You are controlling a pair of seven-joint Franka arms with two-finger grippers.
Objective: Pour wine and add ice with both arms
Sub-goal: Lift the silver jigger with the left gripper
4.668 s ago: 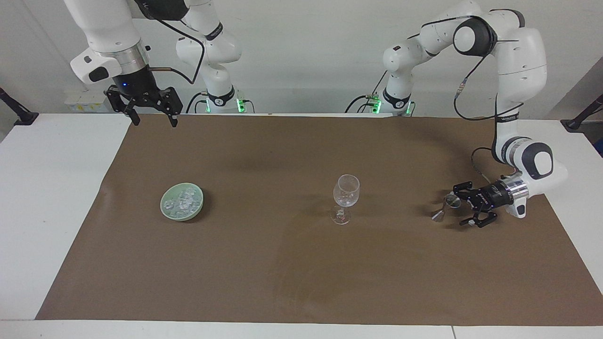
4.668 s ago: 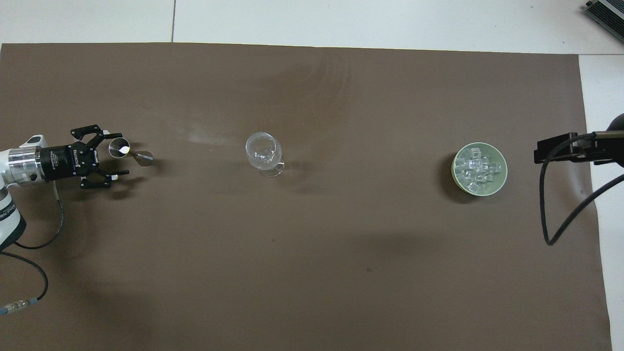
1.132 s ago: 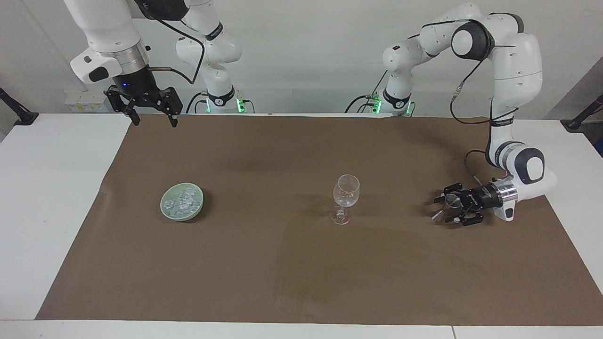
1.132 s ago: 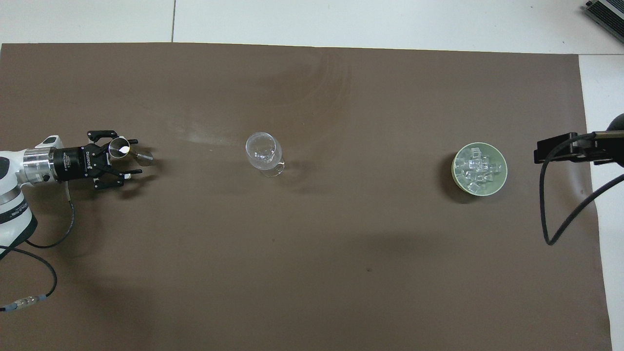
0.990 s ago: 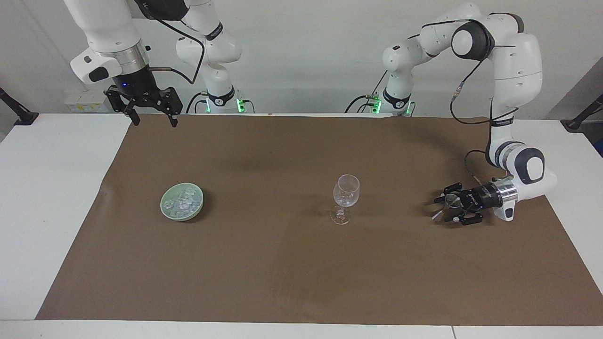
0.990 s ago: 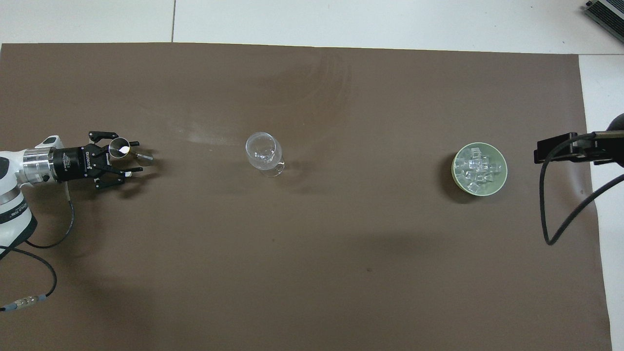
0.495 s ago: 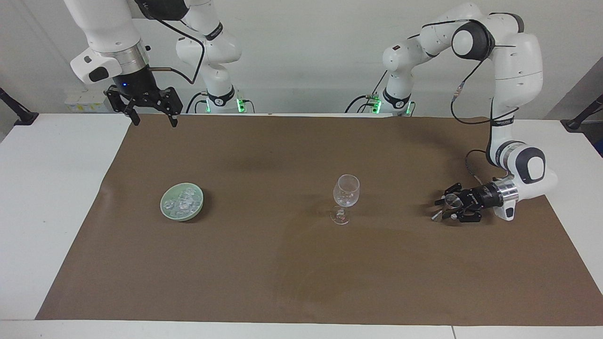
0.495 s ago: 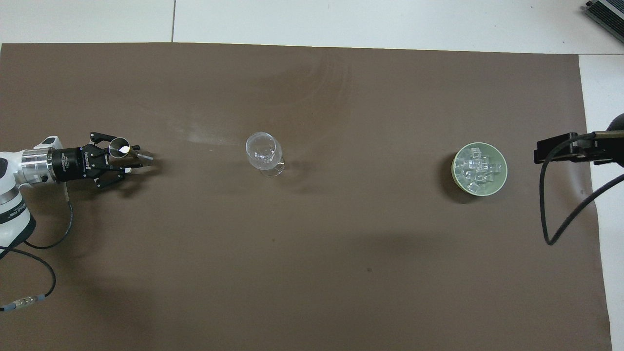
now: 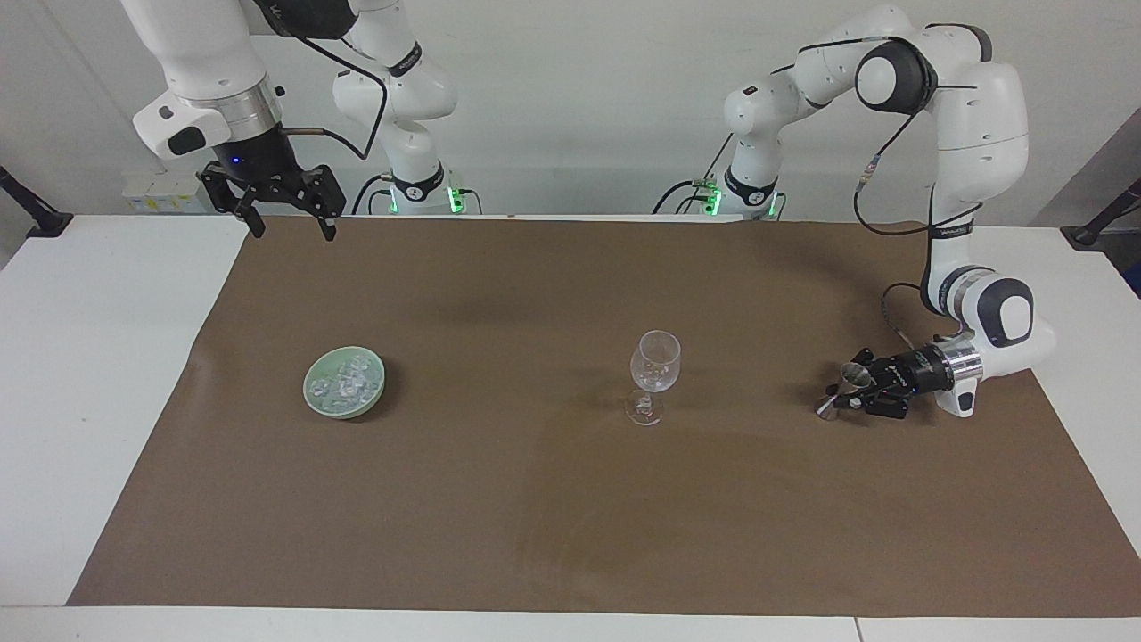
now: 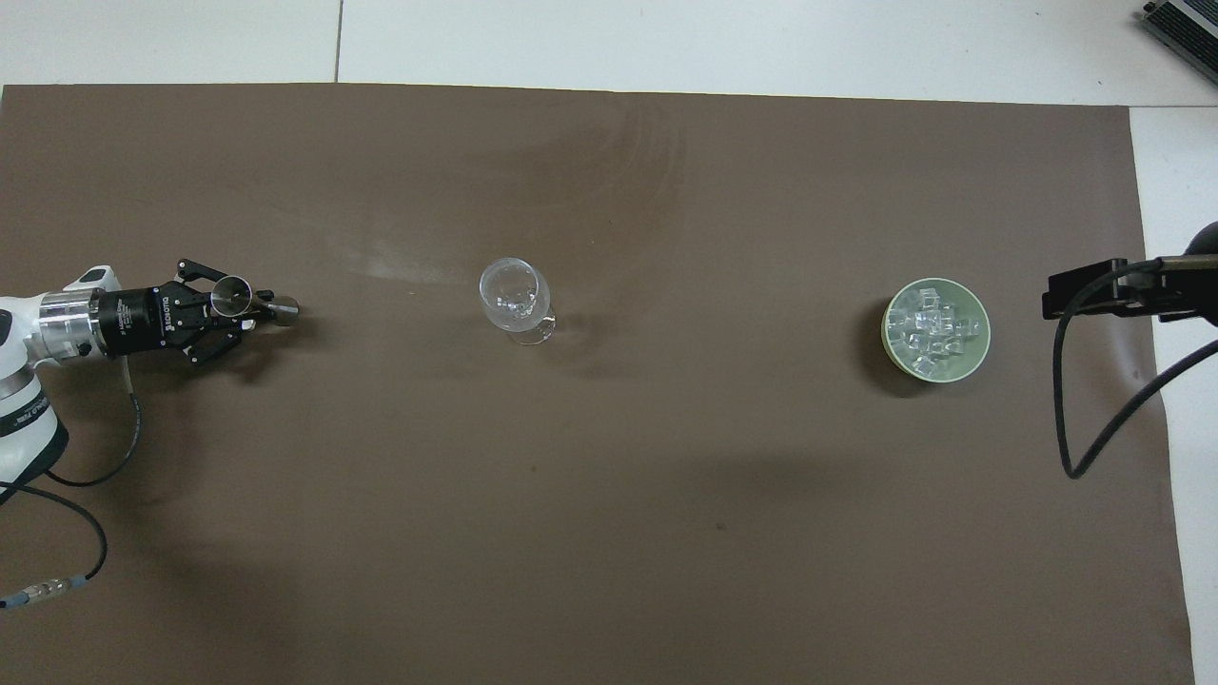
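Note:
A small metal jigger (image 9: 856, 376) (image 10: 231, 295) stands on the brown mat at the left arm's end of the table. My left gripper (image 9: 847, 398) (image 10: 251, 310) lies low and level beside it, shut on the jigger's narrow waist. A clear stemmed glass (image 9: 655, 361) (image 10: 514, 290) stands upright mid-table. The ice (image 9: 344, 381) (image 10: 928, 328) is heaped in a pale green dish (image 9: 312, 393) (image 10: 890, 344) toward the right arm's end. My right gripper (image 9: 294, 234) hangs open and empty, high over the mat's end by the ice dish. No wine shows.
The brown mat (image 9: 570, 517) covers most of the white table, with bare white strips at both ends. A black cable (image 10: 1070, 419) loops down from the right arm over the mat's end.
My left gripper's fingers have closed in from wide open onto the jigger. The right arm has not moved.

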